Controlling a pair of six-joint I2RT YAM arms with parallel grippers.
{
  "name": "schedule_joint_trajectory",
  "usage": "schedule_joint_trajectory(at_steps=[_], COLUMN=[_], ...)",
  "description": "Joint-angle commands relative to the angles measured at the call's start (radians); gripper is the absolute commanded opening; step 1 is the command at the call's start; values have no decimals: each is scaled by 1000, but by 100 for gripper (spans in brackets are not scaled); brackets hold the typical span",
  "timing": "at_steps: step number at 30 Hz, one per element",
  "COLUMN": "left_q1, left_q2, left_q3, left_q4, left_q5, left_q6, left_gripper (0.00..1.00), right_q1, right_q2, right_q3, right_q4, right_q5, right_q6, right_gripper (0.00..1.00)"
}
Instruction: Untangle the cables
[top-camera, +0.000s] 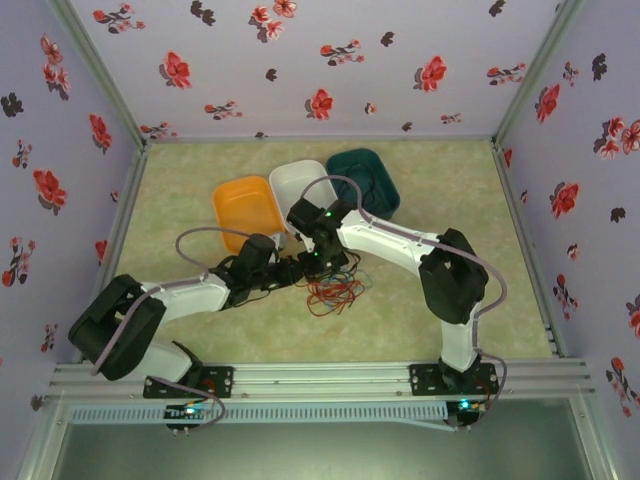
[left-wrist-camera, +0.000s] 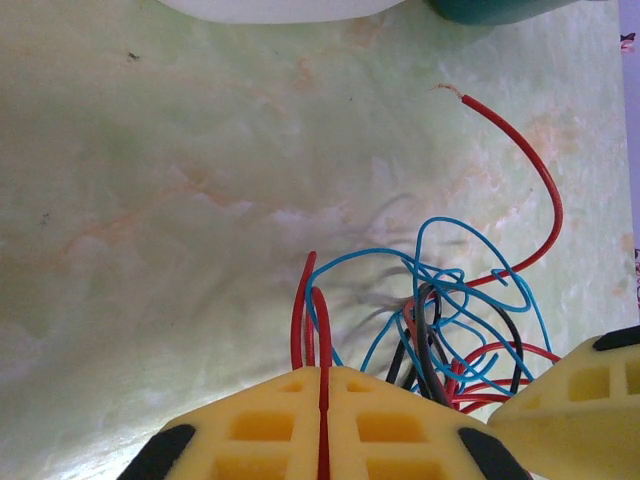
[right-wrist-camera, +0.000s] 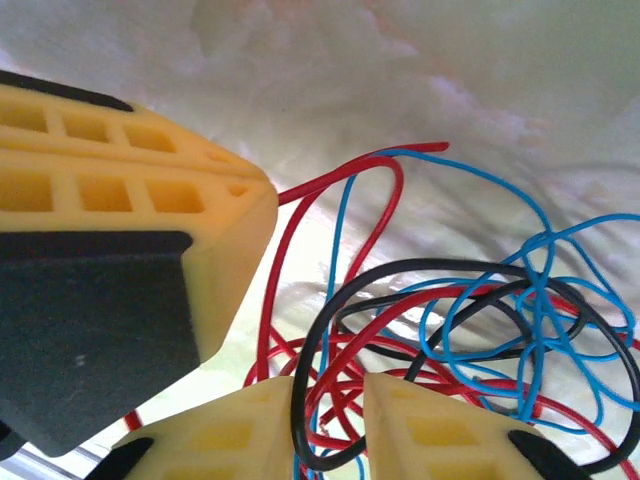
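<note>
The cables (top-camera: 335, 290), a tangle of thin red, blue and black wires, lie on the green mat in the middle of the table. My left gripper (left-wrist-camera: 323, 385) is shut on a red cable (left-wrist-camera: 312, 310) that loops out just ahead of its yellow fingertips. The rest of the cables (left-wrist-camera: 450, 320) spread to its right. My right gripper (right-wrist-camera: 330, 400) stands open over the tangle, with a black loop (right-wrist-camera: 315, 400) and red and blue strands passing through the gap between its fingers. The two grippers meet at the tangle's left edge, left gripper (top-camera: 298, 270) beside right gripper (top-camera: 325, 262).
Three trays stand behind the tangle: orange (top-camera: 245, 205), white (top-camera: 300, 180) and teal (top-camera: 365, 180). Floral walls close in the back and sides. My left gripper's yellow finger (right-wrist-camera: 130, 200) sits close on the left in the right wrist view.
</note>
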Motion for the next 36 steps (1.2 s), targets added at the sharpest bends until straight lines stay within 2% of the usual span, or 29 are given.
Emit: schedule_joint_trajectory(at_steps=[1,8,15,26,36], left_q1=[7,7,7,7,6], left_q2=[1,-2,12,27,30], left_q3=[-13,-12,9,37,48], left_q4=[14,6,-16,-41,-57], left_q5=[12,11,11,11,11], left_q6=[-4,0,11,25,26], left_gripper=[9,6,0,0,0], right_q1=[8,-1,-40,-79,-98], right_q2=[-18,-67,-161,-337,-474], right_q3=[18,6,-33,-95,-149], right_q4=[-19,11,53,218,311], right_q5=[62,110,108,-71,-134], right_q6=[-6,13,35,20,6], right_gripper=[20,13,3,0,0])
